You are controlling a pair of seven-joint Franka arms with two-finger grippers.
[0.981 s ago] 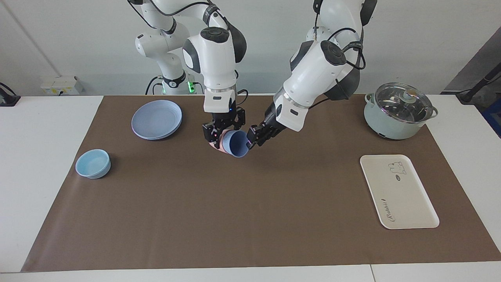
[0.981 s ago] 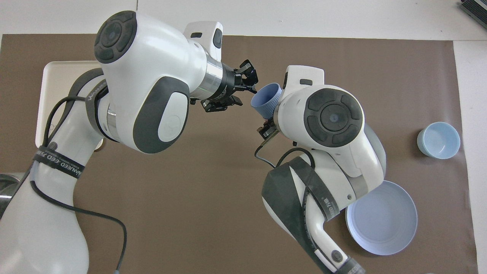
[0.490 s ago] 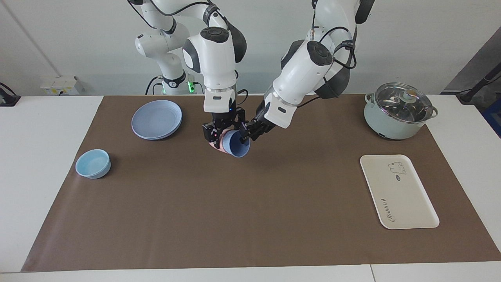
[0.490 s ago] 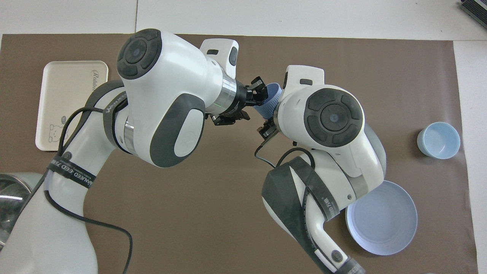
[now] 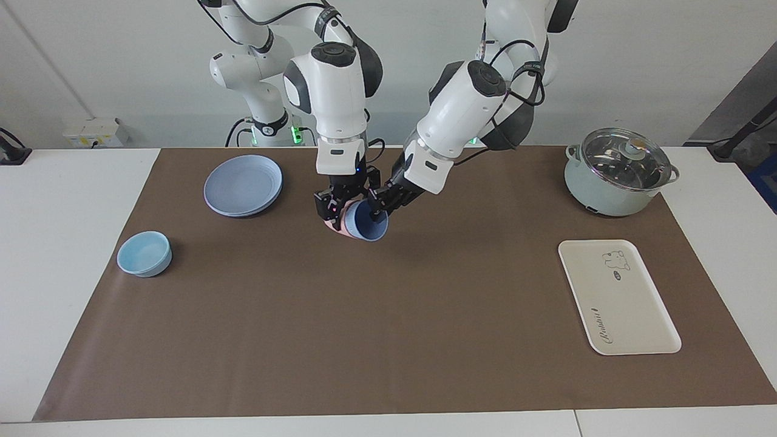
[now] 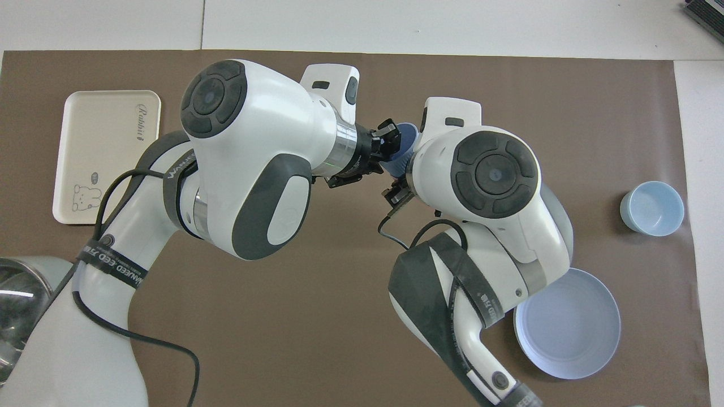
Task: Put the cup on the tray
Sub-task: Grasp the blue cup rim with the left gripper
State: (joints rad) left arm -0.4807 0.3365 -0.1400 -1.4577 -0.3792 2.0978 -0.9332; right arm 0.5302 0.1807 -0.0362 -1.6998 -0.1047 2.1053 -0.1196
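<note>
The flat cream-white rectangular tray (image 5: 618,297) lay at the left arm's end of the brown mat (image 5: 400,340). Over the mat's middle, the right gripper (image 5: 337,213) was closed around a pink cup (image 5: 340,223), with the small blue plastic cup (image 5: 368,222) nested in it, tilted. The left gripper (image 5: 377,208) pinched the blue cup's rim.

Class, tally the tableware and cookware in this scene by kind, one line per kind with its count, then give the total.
Cups: 2, a blue cup nested in a pink cup
Bowls: 1, the light-blue bowl
Plates: 1, the blue plate
Trays: 1, the cream tray
Pots: 1, the lidded pot
Total: 6
</note>
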